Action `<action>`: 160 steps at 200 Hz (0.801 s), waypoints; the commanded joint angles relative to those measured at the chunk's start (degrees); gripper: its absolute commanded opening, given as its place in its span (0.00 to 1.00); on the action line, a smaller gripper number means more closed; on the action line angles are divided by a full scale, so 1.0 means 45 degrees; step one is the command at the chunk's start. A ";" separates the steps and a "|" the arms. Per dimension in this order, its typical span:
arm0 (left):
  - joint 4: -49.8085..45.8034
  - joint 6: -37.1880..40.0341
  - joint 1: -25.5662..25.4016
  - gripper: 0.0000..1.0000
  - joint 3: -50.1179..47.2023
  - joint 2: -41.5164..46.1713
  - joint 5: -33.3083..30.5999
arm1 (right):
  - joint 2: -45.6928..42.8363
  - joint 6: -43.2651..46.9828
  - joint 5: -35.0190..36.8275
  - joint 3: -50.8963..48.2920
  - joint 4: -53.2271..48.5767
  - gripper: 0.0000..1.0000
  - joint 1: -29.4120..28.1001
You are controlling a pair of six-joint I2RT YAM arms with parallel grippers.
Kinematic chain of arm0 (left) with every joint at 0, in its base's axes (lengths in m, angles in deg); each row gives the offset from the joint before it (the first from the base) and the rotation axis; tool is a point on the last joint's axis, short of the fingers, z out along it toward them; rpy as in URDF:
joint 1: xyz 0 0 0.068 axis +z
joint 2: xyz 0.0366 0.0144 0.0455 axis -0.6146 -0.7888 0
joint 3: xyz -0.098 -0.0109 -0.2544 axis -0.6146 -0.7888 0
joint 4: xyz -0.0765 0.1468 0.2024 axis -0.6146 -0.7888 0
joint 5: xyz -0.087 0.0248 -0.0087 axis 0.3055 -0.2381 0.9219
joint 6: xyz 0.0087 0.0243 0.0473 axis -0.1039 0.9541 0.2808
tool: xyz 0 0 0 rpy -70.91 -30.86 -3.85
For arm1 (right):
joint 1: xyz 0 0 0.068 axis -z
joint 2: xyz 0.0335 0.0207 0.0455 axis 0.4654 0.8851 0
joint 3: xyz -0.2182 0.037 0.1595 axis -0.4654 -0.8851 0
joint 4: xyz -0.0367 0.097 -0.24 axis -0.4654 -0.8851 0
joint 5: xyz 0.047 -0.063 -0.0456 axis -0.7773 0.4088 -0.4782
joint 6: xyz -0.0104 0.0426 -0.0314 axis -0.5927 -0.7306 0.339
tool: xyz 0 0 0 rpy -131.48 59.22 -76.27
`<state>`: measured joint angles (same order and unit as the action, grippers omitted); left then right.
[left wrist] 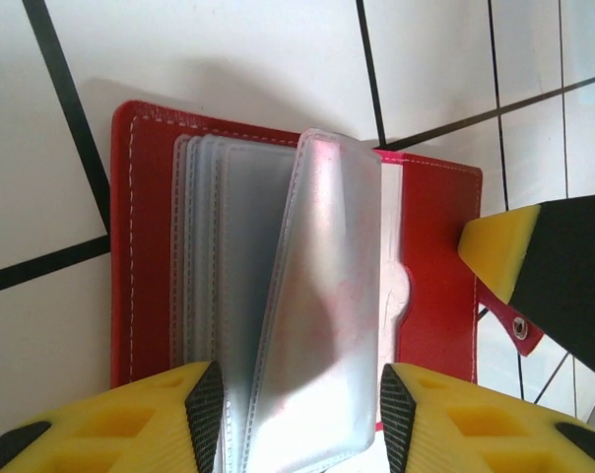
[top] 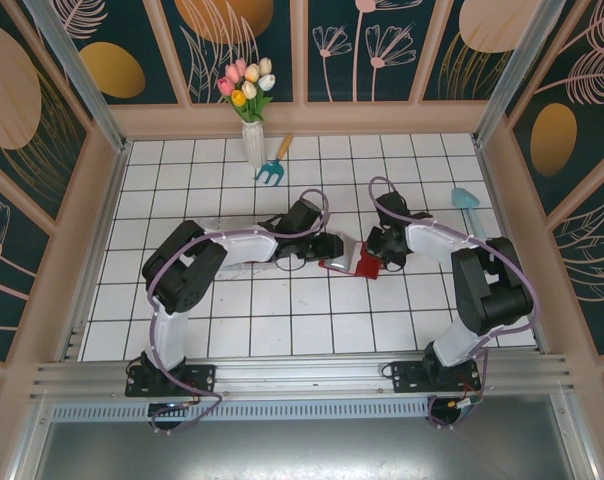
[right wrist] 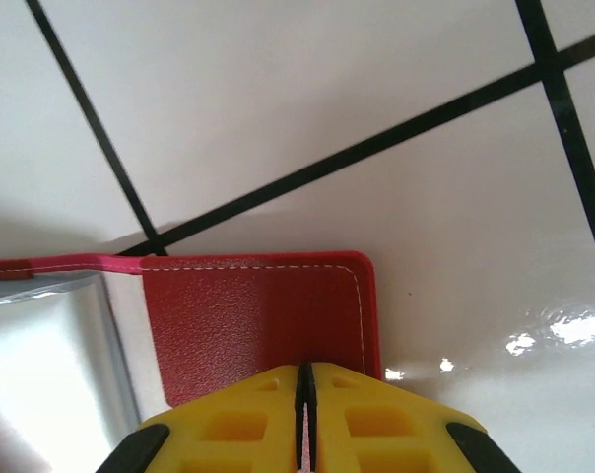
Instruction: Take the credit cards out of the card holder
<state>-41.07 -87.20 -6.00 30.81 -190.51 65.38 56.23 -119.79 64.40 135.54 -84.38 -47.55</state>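
Right gripper (right wrist: 305,419), fingers closed, seems to pin the card holder (left wrist: 140,246) flat by its right cover — so the left gripper (left wrist: 297,419), spread wide, can straddle a clear sleeve (left wrist: 322,296).

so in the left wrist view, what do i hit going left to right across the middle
left red cover of the card holder → stacked clear sleeves → lifted clear sleeve → right red cover → yellow fingertip of the right gripper
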 commanded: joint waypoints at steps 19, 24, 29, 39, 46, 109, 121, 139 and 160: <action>-0.0173 0.0290 -0.0232 0.49 0.0509 -0.0711 0.0658 | 0.0506 0.0205 -0.0244 -0.0519 0.0620 0.13 0.0105; -0.0174 0.0276 -0.0247 0.49 0.0542 -0.0738 0.0659 | 0.0519 0.0232 -0.0272 -0.0519 0.0660 0.13 0.0098; -0.0174 0.0259 -0.0266 0.49 0.0552 -0.0758 0.0681 | 0.0531 0.0233 -0.0291 -0.0523 0.0689 0.13 0.0089; -0.0145 0.0278 -0.0326 0.49 0.0600 -0.0747 0.0758 | 0.0537 0.0243 -0.0332 -0.0541 0.0764 0.13 0.0106; -0.0073 0.0309 -0.0369 0.49 0.0640 -0.0713 0.0818 | 0.0538 0.0253 -0.0379 -0.0558 0.0807 0.13 0.0112; 0.0803 0.0314 -0.0804 0.49 0.1231 -0.0916 0.2021 | 0.0634 0.0258 -0.0455 -0.0660 0.0916 0.13 0.0205; 0.1048 0.0231 -0.0825 0.49 0.1256 -0.0925 0.2220 | 0.0608 0.0253 -0.0470 -0.0656 0.0904 0.13 0.0229; 0.1442 0.0088 -0.0815 0.49 0.1164 -0.0818 0.2366 | 0.0561 0.0258 -0.0489 -0.0655 0.0905 0.13 0.0254; 0.1741 0.0060 -0.0848 0.49 0.1158 -0.0704 0.2582 | 0.0427 0.0219 -0.0555 -0.0692 0.0958 0.13 0.0298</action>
<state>-37.38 -86.81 -9.85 35.10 -193.52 73.58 56.90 -119.38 62.68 134.19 -81.13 -46.46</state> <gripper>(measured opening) 0.491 0.130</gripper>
